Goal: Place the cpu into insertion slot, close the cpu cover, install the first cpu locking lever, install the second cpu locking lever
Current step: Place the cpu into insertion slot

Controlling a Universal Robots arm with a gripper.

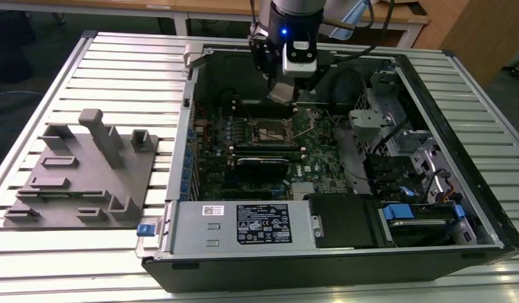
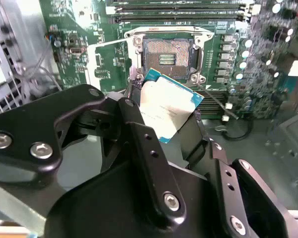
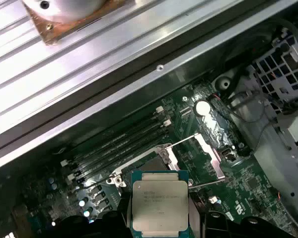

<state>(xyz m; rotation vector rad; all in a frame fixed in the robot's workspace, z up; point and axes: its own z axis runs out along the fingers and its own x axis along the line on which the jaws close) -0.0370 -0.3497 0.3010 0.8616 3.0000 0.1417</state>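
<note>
Plainly, the gripper (image 1: 285,88) hangs over the open computer case (image 1: 428,208) with its jaws clenched on the cpu (image 1: 280,95). The chip sits tilted at the tip, above the green circuit board (image 1: 319,170) and near the insertion slot (image 1: 272,132).

In the second wrist view the black fingers (image 2: 144,144) pinch the cpu (image 2: 166,111) by two opposite edges, with its metal top facing the camera (a bluish-green edge shows at one corner). The chip hangs in the air short of the insertion slot (image 2: 168,57) and does not touch it. The slot lies bare, its dark centre and field of contacts uncovered inside the silvery rim.

In the first wrist view the cpu (image 3: 159,206) hides most of the insertion slot (image 3: 164,156). Just beside the slot the cpu cover (image 3: 211,151) stands swung open, and a thin locking lever (image 3: 188,141) juts out at an angle. Long memory slots (image 3: 119,146) run near the socket.

In the exterior view the case lies on a slatted metal table (image 1: 116,69), with a grey fixture (image 1: 83,170) well apart on the exterior view's left.
</note>
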